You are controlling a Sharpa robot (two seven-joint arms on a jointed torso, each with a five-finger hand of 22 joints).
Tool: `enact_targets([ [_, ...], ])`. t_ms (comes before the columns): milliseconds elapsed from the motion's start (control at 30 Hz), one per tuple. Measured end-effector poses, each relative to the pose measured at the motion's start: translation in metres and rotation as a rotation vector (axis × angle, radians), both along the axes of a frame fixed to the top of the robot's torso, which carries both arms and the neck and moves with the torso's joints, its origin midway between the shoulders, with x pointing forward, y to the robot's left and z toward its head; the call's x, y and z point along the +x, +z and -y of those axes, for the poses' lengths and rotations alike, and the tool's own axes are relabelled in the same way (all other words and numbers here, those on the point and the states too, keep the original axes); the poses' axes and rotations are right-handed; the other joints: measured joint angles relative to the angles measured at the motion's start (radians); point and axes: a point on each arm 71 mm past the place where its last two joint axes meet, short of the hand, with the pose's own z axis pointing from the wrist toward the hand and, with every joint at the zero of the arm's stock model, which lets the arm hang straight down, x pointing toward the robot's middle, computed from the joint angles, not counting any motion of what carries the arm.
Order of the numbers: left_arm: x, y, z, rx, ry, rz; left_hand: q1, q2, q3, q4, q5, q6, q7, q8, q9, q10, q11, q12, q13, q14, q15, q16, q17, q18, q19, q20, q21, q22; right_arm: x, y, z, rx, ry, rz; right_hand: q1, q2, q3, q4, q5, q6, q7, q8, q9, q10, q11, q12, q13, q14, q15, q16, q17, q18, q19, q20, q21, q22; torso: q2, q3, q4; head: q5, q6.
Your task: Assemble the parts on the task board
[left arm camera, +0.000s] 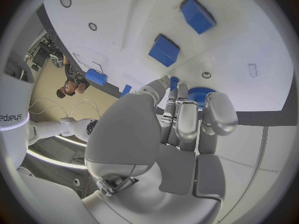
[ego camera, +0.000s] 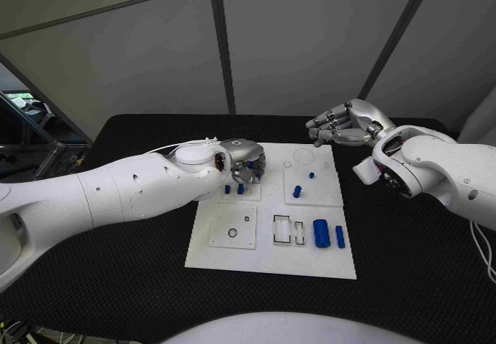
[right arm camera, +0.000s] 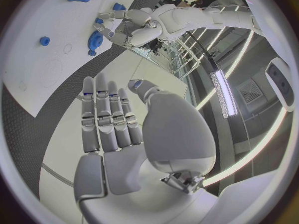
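Note:
The white task board [ego camera: 271,254] lies in the middle of the black table. My left hand [ego camera: 243,161] is down over the board's far left corner, and its fingertips [left arm camera: 187,109] close round a small blue piece beside a blue gear [left arm camera: 199,93] just above the board. The same gear [right arm camera: 96,39] sits under that hand in the right wrist view. Two small blue blocks [ego camera: 234,190] stand just in front of the hand. My right hand [ego camera: 346,122] hovers above the board's far right corner, fingers [right arm camera: 106,114] stretched out and holding nothing.
A blue peg [ego camera: 297,191] and a smaller blue piece [ego camera: 311,174] stand on the board's right half. Two blue cylinders [ego camera: 330,233] lie near its front right, beside rectangular slots [ego camera: 288,229]. A ring outline [ego camera: 234,233] marks the front left plate.

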Motion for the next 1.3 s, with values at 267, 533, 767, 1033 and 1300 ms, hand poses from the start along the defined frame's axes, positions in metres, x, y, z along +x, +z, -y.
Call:
enact_targets([
  [267, 0.001, -0.001, 0.001, 0.002, 0.003, -0.002, 0.0, 0.0, 0.022, -0.005, 0.0, 0.007, 0.0, -0.006, -0.006, 0.015, 0.0, -0.013, -0.008, 0.001, -0.001, 0.004, -0.001, 0.002, 0.004, -0.004, 0.014, 0.015, 0.0, 0.0, 0.0, 0.0, 0.001, 0.0, 0.0, 0.0, 0.0, 0.0, 0.0, 0.0, 0.0, 0.0, 0.0, 0.0, 0.0, 0.0, 0.0, 0.0, 0.0, 0.0, -0.001, 0.0, 0.0, 0.0, 0.0, -0.001, 0.0, 0.0001, -0.0007, -0.001, -0.002],
  [533, 0.002, -0.002, 0.0, 0.003, 0.006, -0.002, 0.013, 0.005, 0.052, -0.022, 0.0, 0.022, 0.0, -0.011, -0.012, 0.032, -0.003, -0.024, -0.016, 0.004, -0.004, 0.01, -0.001, -0.06, 0.004, -0.003, 0.032, 0.032, 0.0, 0.0, -0.001, 0.0, 0.001, 0.0, 0.0, 0.0, 0.0, 0.0, 0.0, 0.0, 0.0, 0.0, 0.0, 0.0, 0.0, 0.0, 0.0, 0.0, 0.0, 0.0, -0.001, 0.0, 0.0, 0.0, 0.0, -0.001, 0.0, 0.0001, -0.0007, -0.002, -0.004],
  [767, 0.001, -0.002, 0.0, 0.001, 0.005, -0.002, 0.017, 0.009, 0.074, -0.038, 0.0, 0.03, 0.001, -0.018, -0.015, 0.056, -0.005, -0.027, -0.018, 0.007, -0.007, 0.015, -0.001, 0.002, 0.011, -0.004, 0.049, 0.05, 0.0, 0.0, -0.001, 0.001, 0.002, 0.0, 0.0, 0.0, 0.0, 0.0, 0.0, 0.0, 0.0, 0.0, 0.0, 0.0, 0.0, 0.0, 0.0, 0.0, 0.0, 0.0, -0.001, 0.0, 0.0, 0.0, 0.0, -0.001, 0.0, -0.0001, -0.0007, -0.002, -0.004],
  [1033, -0.003, -0.002, -0.003, -0.012, -0.001, 0.003, 0.017, 0.009, 0.086, -0.045, 0.0, 0.044, -0.001, -0.018, -0.016, 0.07, -0.005, -0.038, -0.02, 0.011, -0.004, 0.026, 0.004, -0.066, 0.014, -0.007, 0.058, 0.062, 0.0, 0.0, -0.001, 0.001, 0.002, 0.0, 0.0, 0.0, 0.0, 0.0, 0.0, 0.0, 0.0, 0.0, 0.0, 0.0, 0.0, 0.0, 0.0, 0.0, 0.0, 0.0, -0.001, 0.0, 0.0, 0.0, 0.0, -0.001, 0.0, -0.0003, -0.0001, -0.003, -0.002],
  [1300, -0.001, 0.015, -0.004, -0.061, 0.002, 0.039, 0.017, 0.009, 0.09, -0.049, 0.0, 0.05, 0.0, -0.021, -0.017, 0.075, -0.007, -0.038, -0.021, 0.013, -0.006, 0.027, 0.005, -0.053, 0.014, -0.007, 0.062, 0.064, 0.0, 0.0, -0.001, 0.001, 0.002, 0.0, 0.0, 0.0, 0.0, 0.0, 0.0, 0.0, 0.0, 0.0, 0.0, 0.0, 0.0, 0.0, -0.001, 0.0, 0.0, 0.0, -0.001, 0.0, 0.0, 0.0, 0.0, -0.001, -0.001, -0.0003, 0.0012, -0.002, 0.002],
])
